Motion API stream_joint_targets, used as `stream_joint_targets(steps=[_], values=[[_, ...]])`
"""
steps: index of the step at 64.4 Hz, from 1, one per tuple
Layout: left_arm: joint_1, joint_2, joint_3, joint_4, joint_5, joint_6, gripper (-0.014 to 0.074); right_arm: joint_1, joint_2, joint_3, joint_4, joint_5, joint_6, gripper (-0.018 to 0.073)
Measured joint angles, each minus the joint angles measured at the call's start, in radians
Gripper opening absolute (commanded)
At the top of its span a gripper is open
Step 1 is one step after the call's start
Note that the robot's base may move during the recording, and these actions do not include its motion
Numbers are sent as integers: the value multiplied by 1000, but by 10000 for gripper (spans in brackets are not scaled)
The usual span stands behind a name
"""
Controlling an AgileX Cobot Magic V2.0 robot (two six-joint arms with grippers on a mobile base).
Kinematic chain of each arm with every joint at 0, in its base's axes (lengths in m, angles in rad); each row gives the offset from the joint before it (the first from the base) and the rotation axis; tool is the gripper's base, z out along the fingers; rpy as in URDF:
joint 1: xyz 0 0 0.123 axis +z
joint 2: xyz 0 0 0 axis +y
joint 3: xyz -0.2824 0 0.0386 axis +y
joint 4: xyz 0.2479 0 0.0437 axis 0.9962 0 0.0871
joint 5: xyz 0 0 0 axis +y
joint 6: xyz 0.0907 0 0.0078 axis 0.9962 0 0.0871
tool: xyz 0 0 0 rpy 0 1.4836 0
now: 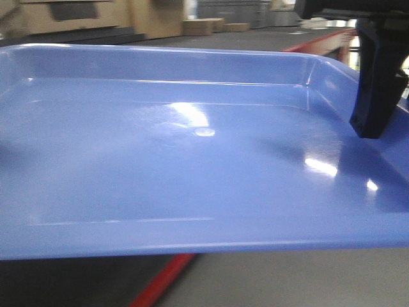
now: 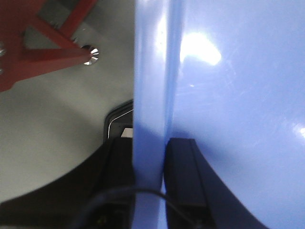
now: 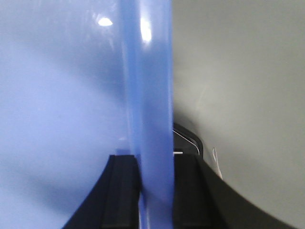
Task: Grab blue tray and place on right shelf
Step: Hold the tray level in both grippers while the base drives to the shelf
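The front-facing view sits low and very near, looking forward across the blue tray [image 1: 192,160], which fills the frame, toward blurred boxes [image 1: 204,25] behind. The left wrist view looks close along the left claw [image 2: 150,148] at the tray's rim, with floor [image 2: 62,109] beside it. The right wrist view mirrors this over the right claw [image 3: 155,162]. All three share the tray.

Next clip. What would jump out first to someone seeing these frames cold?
The glossy, empty blue tray fills nearly the whole front view. In each wrist view its rim runs up the middle, pinched by the left hand and the right hand. A red frame sits upper left in the left wrist view.
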Motion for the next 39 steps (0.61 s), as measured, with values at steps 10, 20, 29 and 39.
stream_joint_targets(steps=[10, 20, 29, 39], values=[[0, 0, 0, -1, 2, 0, 54, 0, 0, 0, 0, 1, 0, 243], [0, 0, 0, -1, 2, 0, 54, 0, 0, 0, 0, 1, 0, 243], [0, 0, 0, -2, 4, 0, 54, 0, 0, 0, 0, 2, 0, 243], [0, 0, 0, -2, 5, 0, 54, 0, -3, 0, 0, 2, 0, 243]])
